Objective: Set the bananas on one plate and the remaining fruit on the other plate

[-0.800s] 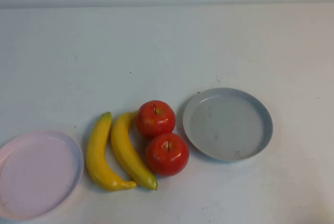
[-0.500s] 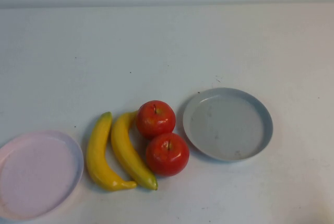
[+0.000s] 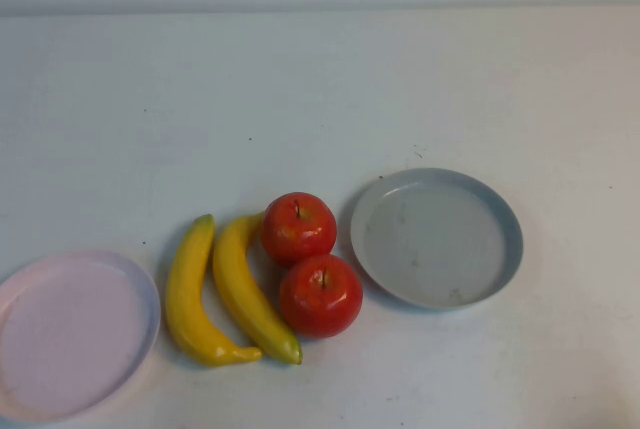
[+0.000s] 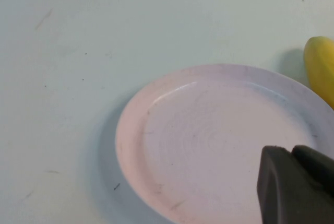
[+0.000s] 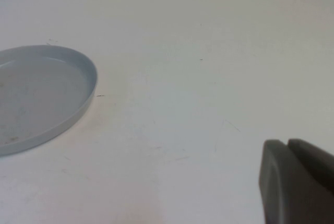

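Observation:
Two yellow bananas (image 3: 190, 294) (image 3: 247, 289) lie side by side on the white table, between the pink plate (image 3: 70, 334) at the front left and two red apples (image 3: 298, 227) (image 3: 321, 294). The grey-blue plate (image 3: 437, 237) lies right of the apples and holds nothing. Neither arm shows in the high view. My left gripper (image 4: 292, 150) is shut and empty, hovering in front of the pink plate, with a banana tip (image 4: 321, 65) at that view's edge. My right gripper (image 5: 287, 143) is shut and empty over bare table beside the grey-blue plate (image 5: 78, 72).
The white table (image 3: 320, 99) stretches back to a pale wall. The pink plate holds nothing and reaches the front left edge of the high view.

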Robot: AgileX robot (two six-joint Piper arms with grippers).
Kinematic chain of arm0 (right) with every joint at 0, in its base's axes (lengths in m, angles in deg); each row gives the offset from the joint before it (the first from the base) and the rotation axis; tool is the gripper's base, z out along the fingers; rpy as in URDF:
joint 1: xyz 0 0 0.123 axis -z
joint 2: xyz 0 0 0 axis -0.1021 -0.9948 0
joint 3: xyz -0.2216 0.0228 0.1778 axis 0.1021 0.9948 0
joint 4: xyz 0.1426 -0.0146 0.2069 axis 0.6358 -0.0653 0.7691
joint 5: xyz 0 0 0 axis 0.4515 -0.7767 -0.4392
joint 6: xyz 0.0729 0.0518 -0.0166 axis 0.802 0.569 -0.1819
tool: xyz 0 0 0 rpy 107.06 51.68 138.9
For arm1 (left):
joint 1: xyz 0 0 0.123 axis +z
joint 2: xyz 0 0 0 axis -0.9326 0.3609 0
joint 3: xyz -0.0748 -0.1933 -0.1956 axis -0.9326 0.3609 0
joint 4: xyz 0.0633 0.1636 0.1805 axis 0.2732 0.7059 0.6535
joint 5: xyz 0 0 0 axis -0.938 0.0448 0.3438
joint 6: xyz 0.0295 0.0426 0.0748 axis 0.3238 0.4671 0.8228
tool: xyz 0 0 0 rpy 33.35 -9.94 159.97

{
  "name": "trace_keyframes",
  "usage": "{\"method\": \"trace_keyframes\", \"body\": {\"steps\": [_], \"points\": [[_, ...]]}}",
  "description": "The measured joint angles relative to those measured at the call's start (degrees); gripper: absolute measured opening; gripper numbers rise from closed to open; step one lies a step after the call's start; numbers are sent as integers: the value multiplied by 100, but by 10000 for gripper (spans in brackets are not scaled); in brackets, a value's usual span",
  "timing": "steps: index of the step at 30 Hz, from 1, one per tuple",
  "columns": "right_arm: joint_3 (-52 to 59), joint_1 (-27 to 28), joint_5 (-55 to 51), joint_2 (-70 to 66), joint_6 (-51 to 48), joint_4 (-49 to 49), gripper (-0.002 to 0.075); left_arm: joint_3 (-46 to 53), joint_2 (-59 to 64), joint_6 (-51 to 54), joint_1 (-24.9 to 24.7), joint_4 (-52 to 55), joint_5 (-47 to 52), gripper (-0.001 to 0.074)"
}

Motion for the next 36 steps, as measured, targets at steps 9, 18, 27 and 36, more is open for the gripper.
{"method": "trace_keyframes", "body": {"steps": [9, 18, 27, 36], "points": [[0, 0, 0, 0, 0, 0, -17, 0, 0, 0, 0, -20, -34, 3], [0, 0, 0, 0, 0, 0, -17, 0, 0, -53, 0, -453, -147, 3], [0, 0, 0, 0, 0, 0, -17, 0, 0, -312, 0, -2470, -1073, 3], [0, 0, 0, 0, 0, 0, -17, -198, 57, -304, 0, -2778, -1093, 0]]}}
